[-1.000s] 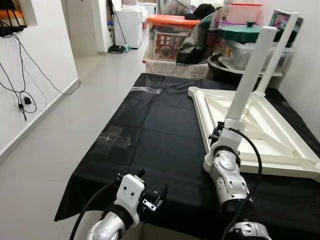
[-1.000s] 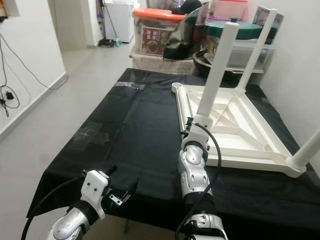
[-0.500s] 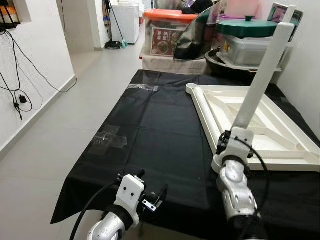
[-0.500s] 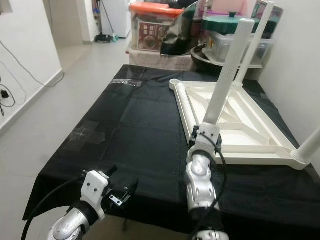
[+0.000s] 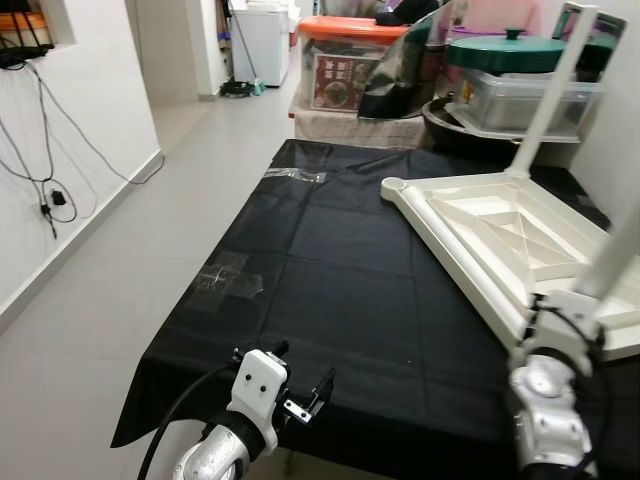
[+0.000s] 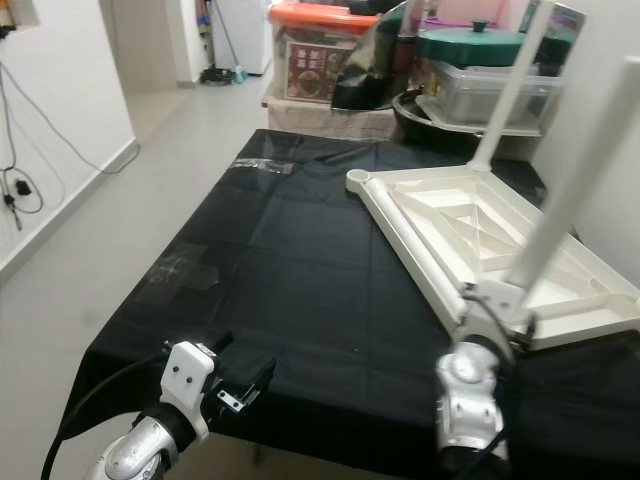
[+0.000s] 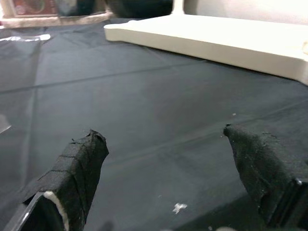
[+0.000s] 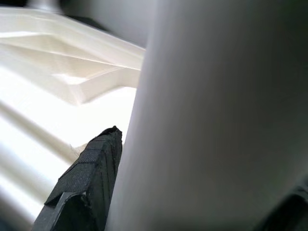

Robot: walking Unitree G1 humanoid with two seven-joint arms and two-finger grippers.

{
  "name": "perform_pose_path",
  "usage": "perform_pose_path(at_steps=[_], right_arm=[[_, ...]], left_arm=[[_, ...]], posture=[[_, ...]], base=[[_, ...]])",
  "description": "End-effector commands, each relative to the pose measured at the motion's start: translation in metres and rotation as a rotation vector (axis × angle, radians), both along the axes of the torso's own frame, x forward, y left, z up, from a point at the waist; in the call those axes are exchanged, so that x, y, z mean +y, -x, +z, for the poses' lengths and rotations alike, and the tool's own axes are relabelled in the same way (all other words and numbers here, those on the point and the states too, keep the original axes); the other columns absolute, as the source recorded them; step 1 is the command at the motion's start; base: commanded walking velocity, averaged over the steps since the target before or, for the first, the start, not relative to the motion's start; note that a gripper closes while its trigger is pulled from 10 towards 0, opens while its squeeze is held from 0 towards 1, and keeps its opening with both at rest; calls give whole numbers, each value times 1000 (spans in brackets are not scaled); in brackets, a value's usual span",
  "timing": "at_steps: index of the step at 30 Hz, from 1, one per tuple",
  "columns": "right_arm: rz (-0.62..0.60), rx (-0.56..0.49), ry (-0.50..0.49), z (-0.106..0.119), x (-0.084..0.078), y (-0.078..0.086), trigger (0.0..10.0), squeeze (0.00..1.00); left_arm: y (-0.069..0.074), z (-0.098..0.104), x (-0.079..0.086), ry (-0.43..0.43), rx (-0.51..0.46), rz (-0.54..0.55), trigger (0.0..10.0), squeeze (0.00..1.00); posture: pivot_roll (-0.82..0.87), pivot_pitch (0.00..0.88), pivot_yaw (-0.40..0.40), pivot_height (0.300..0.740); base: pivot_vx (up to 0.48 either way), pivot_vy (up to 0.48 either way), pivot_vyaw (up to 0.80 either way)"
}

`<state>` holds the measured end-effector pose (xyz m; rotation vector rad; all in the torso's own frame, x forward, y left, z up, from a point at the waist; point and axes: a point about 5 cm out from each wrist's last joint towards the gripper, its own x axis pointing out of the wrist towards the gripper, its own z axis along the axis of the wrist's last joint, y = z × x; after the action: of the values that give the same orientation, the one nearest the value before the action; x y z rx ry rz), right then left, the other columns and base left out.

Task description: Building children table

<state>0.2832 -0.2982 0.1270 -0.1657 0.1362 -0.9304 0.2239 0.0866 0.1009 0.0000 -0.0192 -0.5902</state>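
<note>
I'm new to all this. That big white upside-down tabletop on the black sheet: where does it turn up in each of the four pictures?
Left eye view: the tabletop lies right of centre on the black sheet.
Right eye view: the same slab, right of centre.
Left wrist view: its long pale edge runs beyond the open left claw.
Right wrist view: its ribbed underside is behind the table leg held by the right claw.
Shared landmark: the tabletop's rounded corner socket.

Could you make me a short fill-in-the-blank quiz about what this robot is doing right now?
1. The right hand is closed on a white table ____.
2. The upturned tabletop lies on a ____ cloth.
3. The left hand has its fingers ____, holding nothing.
4. The lid of the pot behind the table is ____.

Missing words: leg; black; open; green
</note>
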Motion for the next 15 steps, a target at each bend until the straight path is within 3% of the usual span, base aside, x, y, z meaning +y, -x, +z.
perform_pose_path(at_steps=[1, 4, 6, 9, 10, 13, 15], right_arm=[[-106, 15, -33, -1, -16, 5, 10000, 0], [-108, -20, -22, 7, -20, 4, 10000, 0], [-13, -65, -3, 15, -3, -2, 10000, 0], [30, -81, -6, 17, 7, -4, 10000, 0], [81, -72, -35, 13, 23, -1, 10000, 0], [119, -68, -59, 11, 35, 2, 10000, 0], [229, -36, -74, 6, 59, 18, 10000, 0]], left_arm=[[0, -2, 0, -3, 16, 0, 10000, 0], [0, -2, 1, -2, 16, 3, 10000, 0], [0, -2, 1, -2, 16, 3, 10000, 0], [0, -2, 1, -1, 16, 2, 10000, 0], [0, -2, 1, -2, 16, 1, 10000, 0], [0, -2, 1, -3, 16, 1, 10000, 0], [-1, -2, 1, -2, 17, 0, 10000, 0]], posture=[[79, 0, -49, 740], [79, 0, -50, 740], [75, 0, -48, 740], [75, 0, -48, 740], [78, 0, -50, 740], [78, 0, -50, 740], [68, 0, -40, 740]], base=[[0, 0, 0], [0, 0, 0], [0, 0, 0], [0, 0, 0], [0, 0, 0], [0, 0, 0], [0, 0, 0]])
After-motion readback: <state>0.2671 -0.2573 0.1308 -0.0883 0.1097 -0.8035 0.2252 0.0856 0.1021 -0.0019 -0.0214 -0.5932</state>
